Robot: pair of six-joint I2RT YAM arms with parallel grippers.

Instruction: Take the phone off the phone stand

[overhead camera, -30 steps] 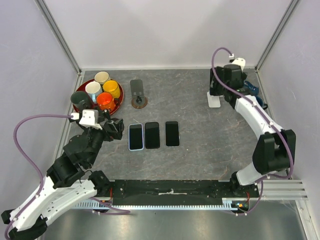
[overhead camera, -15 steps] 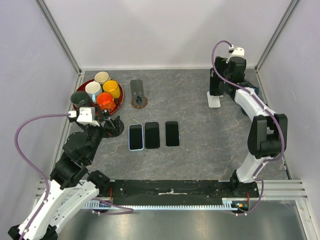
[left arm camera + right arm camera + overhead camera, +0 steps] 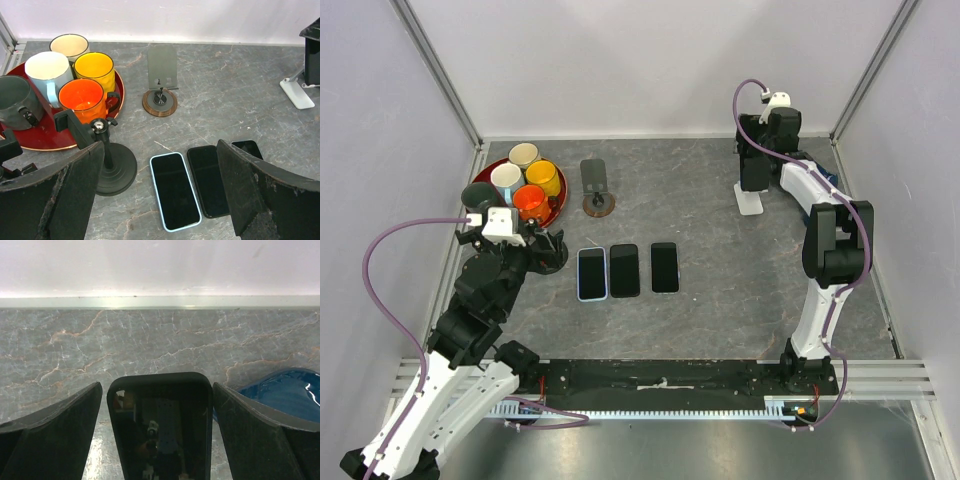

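Phone sits between right gripper fingers; slim gaps show only wrist-side.

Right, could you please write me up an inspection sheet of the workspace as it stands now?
Surface: grey marbled table, no spills seen.
Job's things: phone on the white stand at far right, not yet lifted.
Clutter: red tray with five mugs; wooden-based stand, empty; black stand; three phones flat in a row; blue object, partly hidden.
Grippers: right gripper straddles the phone, with a slim gap either side; left gripper open, holding nothing.
Cables: purple cables loop off both wrists, touching no table items.
Surroundings: pale walls, metal frame posts; nothing else seen.
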